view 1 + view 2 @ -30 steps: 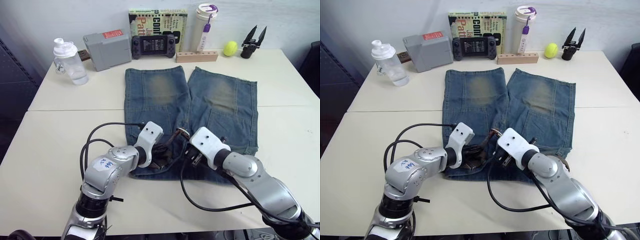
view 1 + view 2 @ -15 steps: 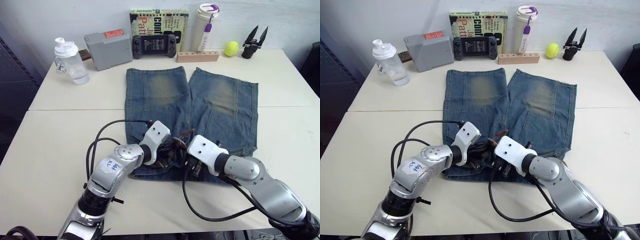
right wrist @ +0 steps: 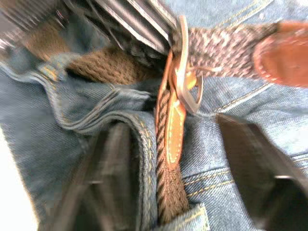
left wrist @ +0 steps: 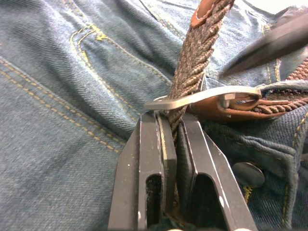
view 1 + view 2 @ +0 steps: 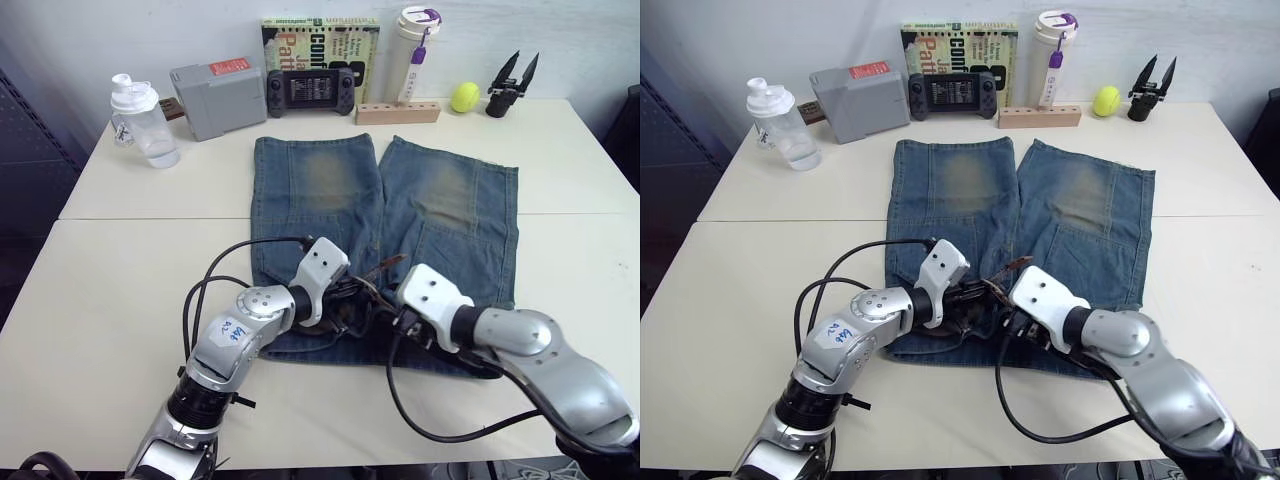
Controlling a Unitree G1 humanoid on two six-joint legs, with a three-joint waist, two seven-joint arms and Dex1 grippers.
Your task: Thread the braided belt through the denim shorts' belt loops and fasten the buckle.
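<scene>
Left gripper clamps braided belt at buckle; right gripper spread wide, likely empty, astride denim shorts waistband; bare table at 9 o'clock.

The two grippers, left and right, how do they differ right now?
The left gripper has its jaws shut on the braided belt, pinching the strap just below the buckle; the right gripper has its jaws spread open, holding nothing. The left grips the strap at the buckle; the right straddles the buckle end lying along the denim shorts waistband. Both work at the waistband, close together, facing each other.
</scene>
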